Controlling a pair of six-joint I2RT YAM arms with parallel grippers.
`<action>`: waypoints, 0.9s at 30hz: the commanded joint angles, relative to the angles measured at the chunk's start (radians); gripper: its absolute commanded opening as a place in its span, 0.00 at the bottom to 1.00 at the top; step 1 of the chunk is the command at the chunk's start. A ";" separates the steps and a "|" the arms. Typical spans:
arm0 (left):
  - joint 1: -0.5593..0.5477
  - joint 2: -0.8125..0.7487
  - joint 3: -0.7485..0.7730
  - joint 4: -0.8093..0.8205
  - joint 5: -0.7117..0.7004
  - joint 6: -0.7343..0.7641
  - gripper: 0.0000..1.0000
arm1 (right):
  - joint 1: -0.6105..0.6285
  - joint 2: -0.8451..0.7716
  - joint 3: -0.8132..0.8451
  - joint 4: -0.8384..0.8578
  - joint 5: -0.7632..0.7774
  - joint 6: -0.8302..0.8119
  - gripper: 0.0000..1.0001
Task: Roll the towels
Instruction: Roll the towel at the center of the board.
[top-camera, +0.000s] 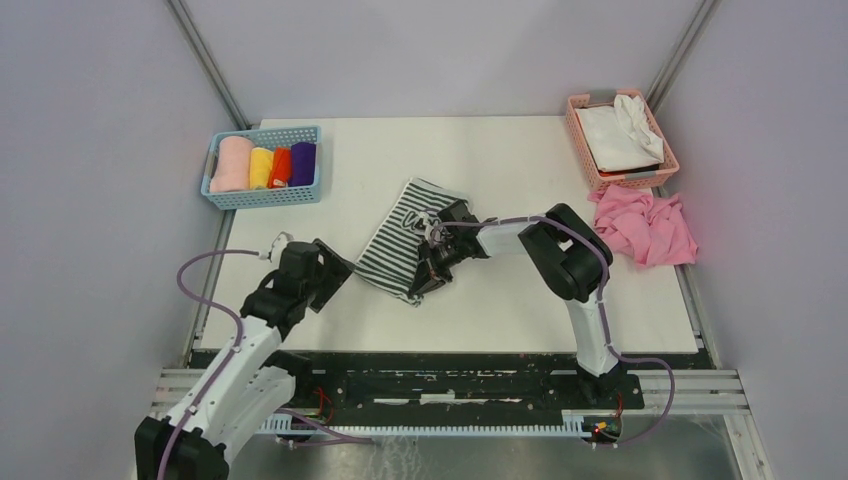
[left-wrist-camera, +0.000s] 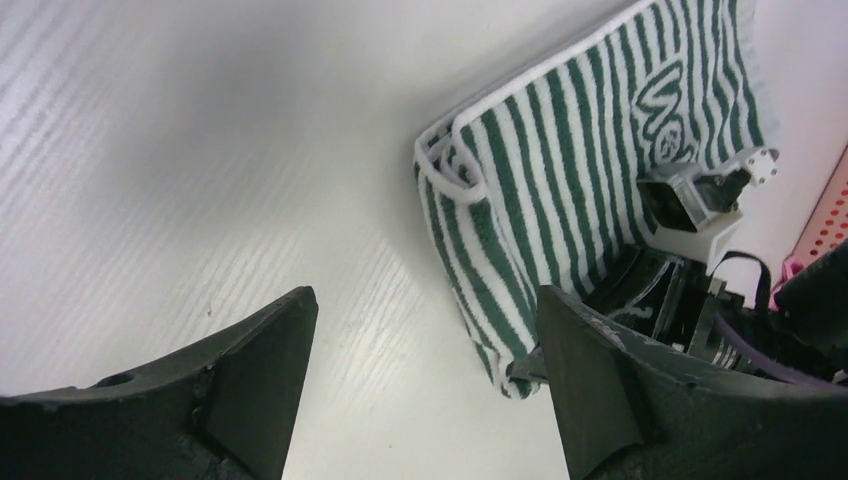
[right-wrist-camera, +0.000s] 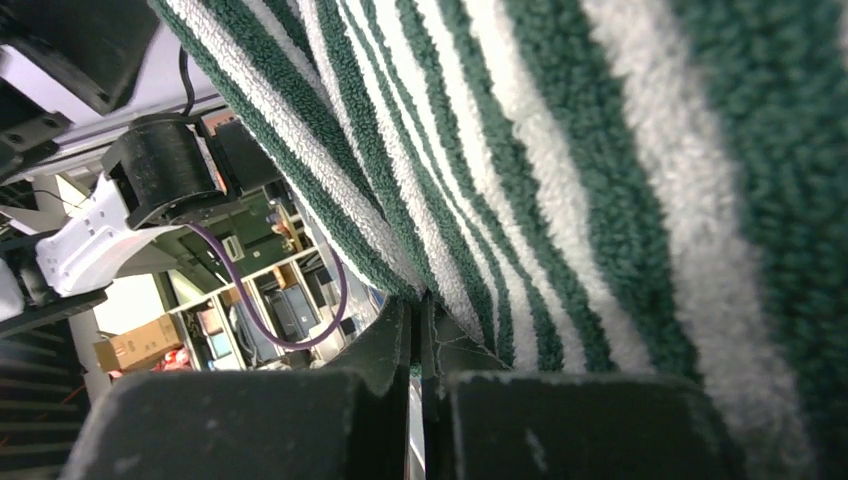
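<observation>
Dark-green-and-white striped terry towel (top-camera: 400, 245) is lying unrolled, one pincer gripping it.
Overhead, it is sprawling rumpled mid-table; a deep-purple cloth roll (top-camera: 303, 163) is sitting in the far-left blue plastic basket (top-camera: 262, 195). Left wrist: the left gripper (left-wrist-camera: 425, 380) is gaping wide, touching nothing. Right wrist: the right gripper (right-wrist-camera: 420, 330) is clamping the towel's edge.
</observation>
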 joint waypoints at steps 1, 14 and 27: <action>0.007 0.007 -0.064 0.073 0.097 0.038 0.86 | -0.026 0.024 0.040 0.068 -0.035 0.041 0.00; 0.037 0.223 -0.088 0.334 0.210 0.040 0.81 | -0.038 0.053 0.050 0.046 -0.032 0.031 0.01; 0.063 0.462 -0.062 0.458 0.186 0.042 0.78 | -0.036 -0.009 0.106 -0.118 0.032 -0.106 0.17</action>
